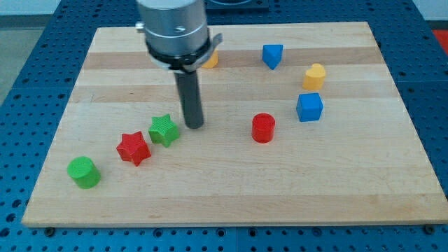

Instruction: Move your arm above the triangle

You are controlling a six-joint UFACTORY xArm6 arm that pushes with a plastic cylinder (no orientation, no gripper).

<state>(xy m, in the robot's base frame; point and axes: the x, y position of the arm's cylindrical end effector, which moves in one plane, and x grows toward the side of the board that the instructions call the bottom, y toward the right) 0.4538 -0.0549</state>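
Down on the wooden board (231,203) with my tip (194,126), left of the middle. Just beside the green star (164,130), on its right, with a thin gap between. Ends in a straight dark rod under a silver mount; no open or closed jaws to tell, nothing held.

Toward the view's bottom left, in a slanting row: green star, then red star (134,148) close beside it, then green cylinder (84,172) a little apart, near the board's lower left corner.

To the right of my tip, well apart: red cylinder (263,128), upright. Farther right and a little higher: blue cube (309,107), with a yellow block (315,75), rounded in shape, just above it.

Blue triangle (272,55) near the view's top, right of centre, well apart from my tip, up and to the right. Another yellow block (211,59) near the top, mostly hidden behind the silver mount; shape not clear.
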